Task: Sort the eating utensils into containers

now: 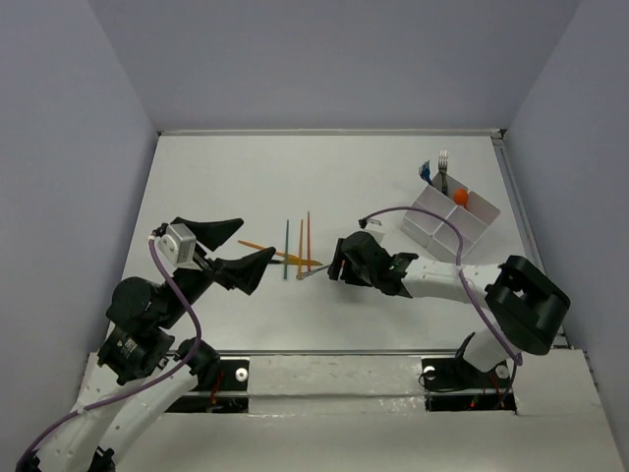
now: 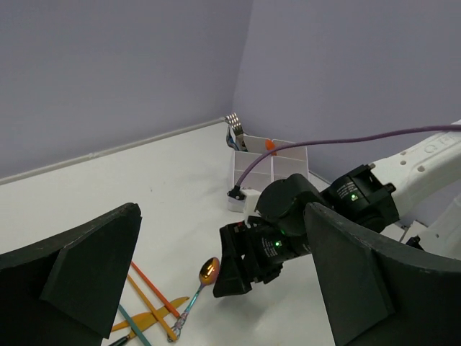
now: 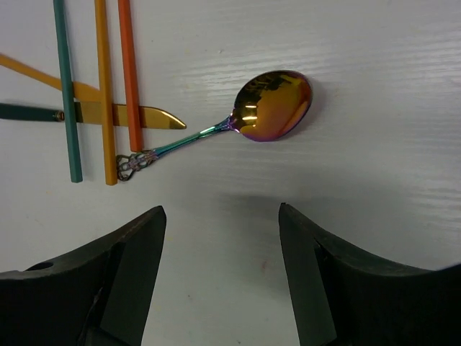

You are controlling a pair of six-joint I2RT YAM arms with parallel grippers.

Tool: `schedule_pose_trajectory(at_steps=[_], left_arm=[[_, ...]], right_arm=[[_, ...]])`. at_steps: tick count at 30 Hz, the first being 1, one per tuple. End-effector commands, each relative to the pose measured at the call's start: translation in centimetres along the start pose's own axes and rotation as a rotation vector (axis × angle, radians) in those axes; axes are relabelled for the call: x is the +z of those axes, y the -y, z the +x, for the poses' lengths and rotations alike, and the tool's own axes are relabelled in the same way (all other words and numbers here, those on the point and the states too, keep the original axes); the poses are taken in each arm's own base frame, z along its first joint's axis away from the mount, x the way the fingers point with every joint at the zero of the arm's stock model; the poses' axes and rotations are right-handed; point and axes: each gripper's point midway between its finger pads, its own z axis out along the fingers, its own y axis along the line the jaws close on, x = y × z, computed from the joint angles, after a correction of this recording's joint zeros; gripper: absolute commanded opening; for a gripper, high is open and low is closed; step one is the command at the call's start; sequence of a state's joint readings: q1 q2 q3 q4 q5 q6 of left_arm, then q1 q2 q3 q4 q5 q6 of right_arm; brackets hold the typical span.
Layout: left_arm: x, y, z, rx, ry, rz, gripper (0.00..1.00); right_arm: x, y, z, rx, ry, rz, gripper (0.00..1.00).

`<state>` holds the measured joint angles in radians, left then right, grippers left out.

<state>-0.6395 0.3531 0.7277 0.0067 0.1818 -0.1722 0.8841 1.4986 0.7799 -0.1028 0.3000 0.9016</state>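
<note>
A coppery spoon (image 3: 274,104) with a teal handle lies on the white table, and also shows in the top view (image 1: 313,273) and the left wrist view (image 2: 209,270). My right gripper (image 3: 220,216) is open and empty, low over the table just beside the spoon's bowl (image 1: 339,261). Left of the spoon lie a green stick (image 3: 66,86) and two orange sticks (image 3: 104,86), across a gold-bladed knife (image 3: 122,114). My left gripper (image 1: 257,238) is open and empty, raised left of the sticks. The white divided box (image 1: 480,218) at the right holds a silver fork (image 1: 443,162), a teal-handled fork (image 1: 425,172) and an orange spoon (image 1: 461,198).
Grey walls close the table at the back and both sides. A purple cable (image 1: 432,221) arcs from the right arm past the box. The right arm's base (image 1: 526,305) stands near the right front edge.
</note>
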Motion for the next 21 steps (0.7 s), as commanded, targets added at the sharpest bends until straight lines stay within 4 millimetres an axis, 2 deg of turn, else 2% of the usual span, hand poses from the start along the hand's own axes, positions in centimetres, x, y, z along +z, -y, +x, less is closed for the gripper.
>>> schedule_pose_trajectory(at_steps=[1,4,9,13,15,17,21], left_arm=[[0.1,0.3,-1.2,0.015,0.043,0.011,0.99],[0.2,0.3,-1.0,0.013,0.036,0.016,0.99],[0.0,0.3,-1.2,0.016,0.044,0.015,0.99],[-0.1,0.3,-1.4,0.016,0.051,0.012,0.99],[0.0,0.4,-1.3,0.016,0.047,0.017,0.99],[0.0,0.4,-1.3,0.014,0.044,0.021,0.99],[-0.2,0.5,-1.5,0.016,0.053,0.022,0.99]], right_arm=[[0.5,-4.8,-1.7,0.079,0.029,-0.114,0.69],[1.4,-4.8,-2.1,0.064,0.045,-0.072,0.68],[3.4,-4.4,-0.8,0.052,-0.013,-0.008,0.68],[3.9,-3.6,-0.1,0.072,-0.019,0.023,0.67],[4.1,-3.7,-0.6,0.064,-0.004,0.034,0.66],[4.5,-2.9,-0.4,0.048,-0.009,0.080,0.64],[5.0,-2.5,-1.0,0.022,0.017,0.122,0.57]])
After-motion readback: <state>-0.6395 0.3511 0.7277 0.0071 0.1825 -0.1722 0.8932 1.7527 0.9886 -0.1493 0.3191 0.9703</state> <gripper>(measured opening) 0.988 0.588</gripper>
